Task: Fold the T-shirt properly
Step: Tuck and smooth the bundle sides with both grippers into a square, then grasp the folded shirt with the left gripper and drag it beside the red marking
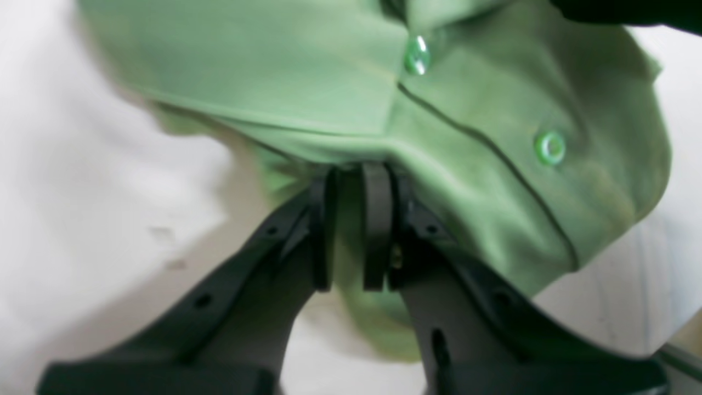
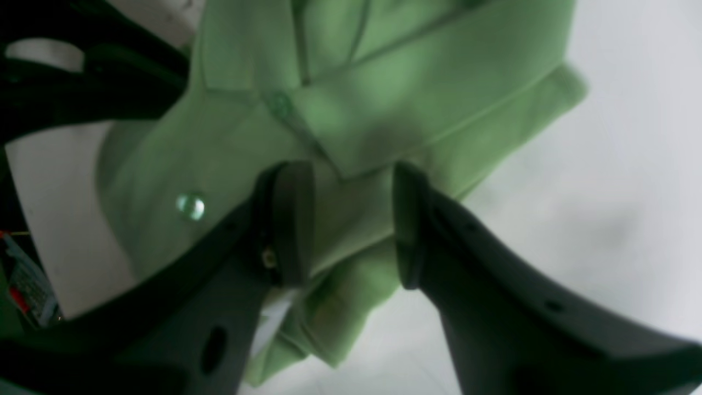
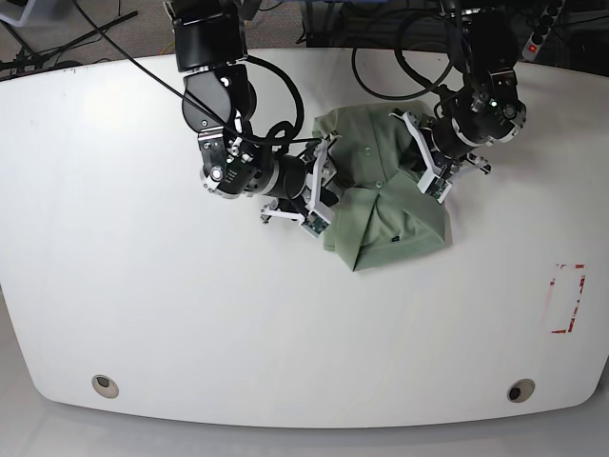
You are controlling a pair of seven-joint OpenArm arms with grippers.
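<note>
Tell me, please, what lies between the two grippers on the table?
Only the T-shirt lies between the right gripper and the left gripper. The base view shows this; each gripper meets one side edge of it.

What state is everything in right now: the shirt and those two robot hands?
T-shirt: folded into a compact bundle, collar and buttons on top, lying on the white table.
Left gripper: fingers pinched on the shirt's edge.
Right gripper: fingers apart, straddling shirt fabric.

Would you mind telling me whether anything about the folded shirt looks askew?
Yes: the T-shirt lies as a lumpy, slanted bundle, its lower edge running diagonally and its collar area bunched between the two arms, rather than as a flat square fold.
</note>
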